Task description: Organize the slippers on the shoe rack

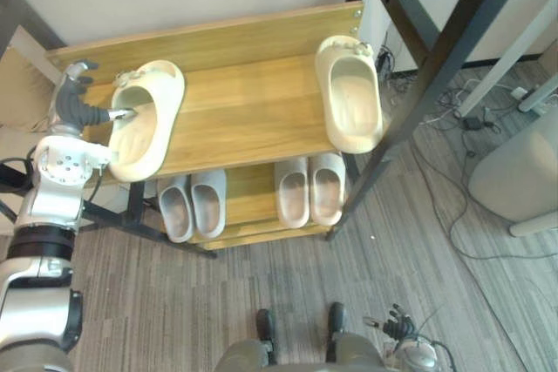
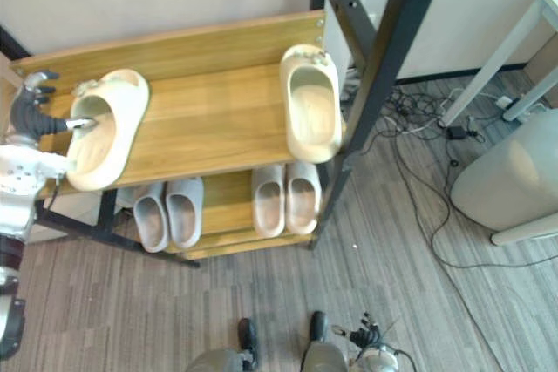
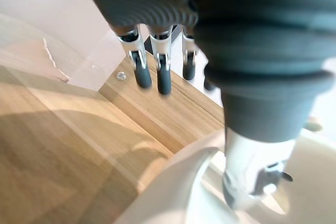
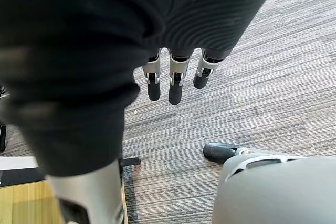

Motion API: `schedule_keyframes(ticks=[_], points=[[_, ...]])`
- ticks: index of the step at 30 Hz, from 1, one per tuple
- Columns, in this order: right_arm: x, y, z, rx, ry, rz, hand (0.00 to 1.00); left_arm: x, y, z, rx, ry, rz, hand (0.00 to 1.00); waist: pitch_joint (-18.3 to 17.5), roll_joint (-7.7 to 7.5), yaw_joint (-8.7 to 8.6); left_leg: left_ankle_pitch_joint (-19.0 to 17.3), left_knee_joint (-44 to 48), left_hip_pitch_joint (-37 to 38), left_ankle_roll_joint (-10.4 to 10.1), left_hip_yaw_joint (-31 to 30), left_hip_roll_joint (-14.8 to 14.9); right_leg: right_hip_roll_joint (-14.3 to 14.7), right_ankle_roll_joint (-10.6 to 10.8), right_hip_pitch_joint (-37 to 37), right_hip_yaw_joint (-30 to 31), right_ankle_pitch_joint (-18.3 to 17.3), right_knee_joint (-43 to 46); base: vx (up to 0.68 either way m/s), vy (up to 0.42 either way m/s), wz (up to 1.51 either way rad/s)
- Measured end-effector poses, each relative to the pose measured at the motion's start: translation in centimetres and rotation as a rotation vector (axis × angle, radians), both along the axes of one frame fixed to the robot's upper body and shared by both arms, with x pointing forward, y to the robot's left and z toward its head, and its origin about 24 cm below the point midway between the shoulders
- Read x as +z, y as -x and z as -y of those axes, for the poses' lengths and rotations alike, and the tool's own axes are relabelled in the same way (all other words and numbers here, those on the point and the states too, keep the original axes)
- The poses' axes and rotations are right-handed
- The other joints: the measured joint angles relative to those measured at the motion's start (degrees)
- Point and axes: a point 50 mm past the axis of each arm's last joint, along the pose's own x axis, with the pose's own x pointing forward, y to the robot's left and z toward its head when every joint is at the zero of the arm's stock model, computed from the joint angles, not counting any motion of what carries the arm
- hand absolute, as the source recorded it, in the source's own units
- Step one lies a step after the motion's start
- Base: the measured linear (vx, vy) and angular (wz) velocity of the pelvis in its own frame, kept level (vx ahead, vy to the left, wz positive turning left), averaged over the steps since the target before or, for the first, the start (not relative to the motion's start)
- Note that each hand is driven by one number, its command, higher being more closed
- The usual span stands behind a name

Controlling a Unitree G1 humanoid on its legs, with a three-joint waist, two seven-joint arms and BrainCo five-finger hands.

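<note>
Left hand is at the cream slipper on the top shelf of the shoe rack. Thumb dips inside the slipper's opening. Fingers are straight, outside it, pointing at the back board and clear of the foam. No pinch yet, so the hand reads open.

Second cream slipper sits well apart from the fingers, at the opposite end of the same shelf, heel end at the front edge. Pair is split; my guess is one has to go beside the other.

Handling: looks like moulded foam, so light, slightly squashy, matte rather than slippery, nothing fragile. Best hold is probably the side wall of the opening, thumb in and fingers closing outside. Sole looks too wide to span.

Lower shelf, well below the fingers, holds one grey pair and another grey pair, each side by side.

Right hand hangs over the floor, fingers relaxed, holding nothing.
</note>
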Motion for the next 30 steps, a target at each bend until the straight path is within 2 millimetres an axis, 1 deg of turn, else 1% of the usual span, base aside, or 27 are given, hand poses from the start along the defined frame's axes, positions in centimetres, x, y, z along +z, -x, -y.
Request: schedule_keyframes(ticks=[11, 17, 21, 22, 23, 24, 27, 30], points=[[0.0, 0.0, 0.1, -0.011, 0.005, 0.001, 0.00, 0.0, -0.2, 0.0, 0.003, 0.008, -0.001, 1.00, 0.15, 0.18, -0.02, 0.02, 0.01, 0.01, 0.02, 0.01, -0.10, 0.00, 0.22, 0.02, 0.10, 0.37, -0.25, 0.00, 0.001, -0.01], [0.0, 0.0, 0.1, -0.014, 0.003, 0.002, 0.00, -0.2, -0.4, 0.4, -0.011, 0.004, -0.005, 1.00, 0.15, 0.19, -0.17, 0.12, 0.03, 0.03, 0.14, -0.12, -0.31, -0.02, 0.29, 1.06, -0.09, 1.65, -2.28, 0.00, 0.001, 0.01], [0.0, 0.1, 0.0, -0.015, 0.002, 0.001, 0.00, -0.4, -0.9, 1.4, -0.037, 0.027, 0.009, 1.00, 0.15, 0.18, -0.22, 0.31, 0.03, 0.04, 0.38, -0.91, -0.52, -0.13, 0.42, 1.78, -0.73, 2.27, -3.39, -0.03, 0.006, 0.09], [0.0, 0.1, 0.0, -0.016, 0.002, -0.001, 0.00, -0.5, -1.0, 1.8, -0.045, 0.039, 0.016, 1.00, 0.15, 0.18, -0.23, 0.33, 0.03, 0.11, 0.42, -1.13, -0.60, -0.13, 0.45, 2.18, -0.81, 2.55, -4.03, -0.01, 0.003, 0.14], [0.0, 0.1, 0.0, -0.016, 0.001, -0.001, 0.00, -0.5, -1.2, 2.6, -0.054, 0.062, 0.038, 1.00, 0.15, 0.18, -0.20, 0.40, 0.03, 0.14, 0.52, -1.47, -0.73, -0.19, 0.50, 3.02, -1.02, 2.78, -4.59, 0.01, 0.003, 0.12], [0.0, 0.1, 0.0, -0.016, 0.001, -0.001, 0.00, -0.5, -1.2, 2.7, -0.056, 0.064, 0.039, 1.00, 0.15, 0.18, -0.20, 0.41, 0.03, 0.15, 0.53, -1.52, -0.74, -0.20, 0.50, 3.01, -1.06, 2.80, -4.66, -0.01, 0.006, 0.11], [-0.1, 0.1, 0.0, -0.014, 0.001, -0.002, 0.00, -0.6, -1.5, 3.9, -0.077, 0.082, 0.060, 1.00, 0.15, 0.19, -0.15, 0.43, 0.02, 0.26, 0.57, -1.89, -1.02, -0.40, 0.67, 3.39, -1.45, 3.13, -5.42, -0.01, 0.010, 0.06], [-0.1, 0.1, 0.0, -0.014, 0.001, -0.003, 0.00, -0.9, -1.6, 4.5, -0.088, 0.098, 0.058, 1.00, 0.15, 0.18, -0.28, 0.44, 0.00, 0.67, 0.58, -2.38, -1.20, -0.53, 0.75, 4.36, -2.18, 3.47, -6.16, 0.00, 0.006, 0.09]])
